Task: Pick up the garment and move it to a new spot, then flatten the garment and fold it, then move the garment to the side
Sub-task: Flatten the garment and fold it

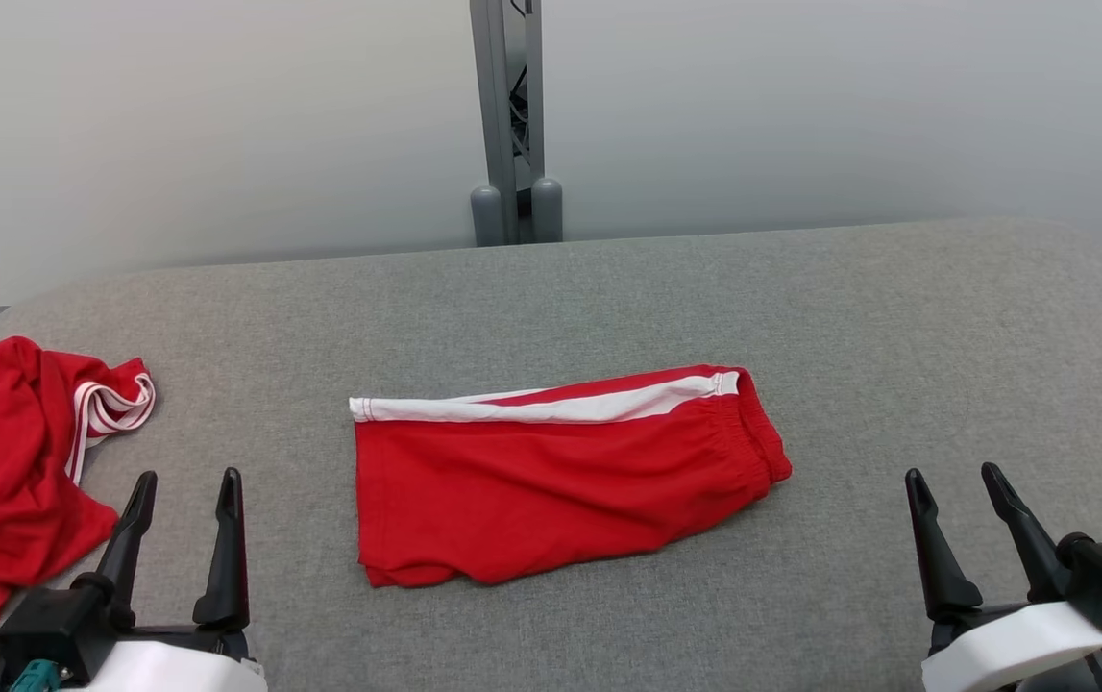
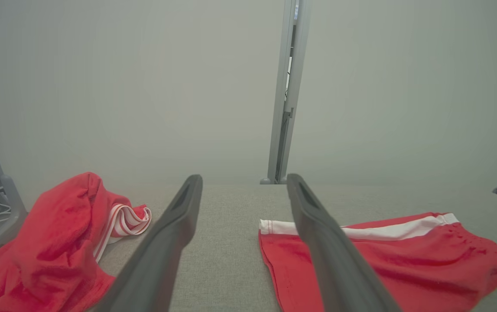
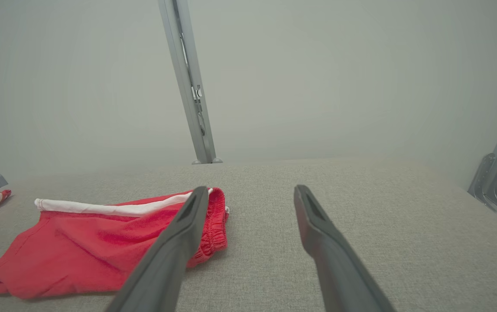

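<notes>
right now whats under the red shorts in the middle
The red shorts lie flat on the grey fabric surface, which shows all round them. Whether anything lies beneath the cloth is hidden.

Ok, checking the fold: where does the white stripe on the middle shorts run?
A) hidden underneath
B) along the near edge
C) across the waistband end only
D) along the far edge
D: the stripe runs along the far edge of the shorts, from hem to waistband.

Red shorts (image 1: 560, 481), white side stripe, folded flat, waistband right, mid grey tabletop (image 1: 896, 327).
</notes>
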Robot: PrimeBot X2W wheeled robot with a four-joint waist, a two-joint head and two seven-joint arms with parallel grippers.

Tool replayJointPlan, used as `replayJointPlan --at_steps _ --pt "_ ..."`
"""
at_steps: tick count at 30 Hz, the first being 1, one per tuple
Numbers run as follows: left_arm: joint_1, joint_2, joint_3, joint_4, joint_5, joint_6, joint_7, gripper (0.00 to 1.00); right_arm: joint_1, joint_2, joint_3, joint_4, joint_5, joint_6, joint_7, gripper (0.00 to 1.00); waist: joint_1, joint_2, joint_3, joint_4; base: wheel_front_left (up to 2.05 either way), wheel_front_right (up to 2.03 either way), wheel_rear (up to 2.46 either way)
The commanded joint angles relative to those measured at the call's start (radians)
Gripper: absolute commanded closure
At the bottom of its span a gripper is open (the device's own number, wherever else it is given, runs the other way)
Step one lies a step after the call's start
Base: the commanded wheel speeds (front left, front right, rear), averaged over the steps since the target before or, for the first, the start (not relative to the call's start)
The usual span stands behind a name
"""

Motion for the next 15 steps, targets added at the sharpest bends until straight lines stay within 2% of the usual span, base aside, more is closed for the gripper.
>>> replayJointPlan --at_steps 1,7,15 --pt "-0.02 -0.001 0.0 0.004 -0.002 -0.006 -0.002 0.0 0.007 -0.004 -0.006 -0.001 0.001 0.0 0.006 0.0 0.0 -0.0001 0.002 0.009 0.0 0.0 0.0" --pt "-0.058 -0.009 -0.012 0.021 -0.003 -0.018 -0.005 0.0 -0.034 -0.004 -0.01 0.055 0.006 0.0 0.027 0.0 0.0 -0.0001 0.012 0.061 0.0 0.0 0.0" --pt "-0.124 -0.025 -0.043 0.041 0.003 -0.042 -0.002 0.0 -0.159 -0.004 0.011 0.296 0.027 0.0 -0.01 0.0 0.0 -0.0001 0.057 0.158 0.0 0.0 0.0"
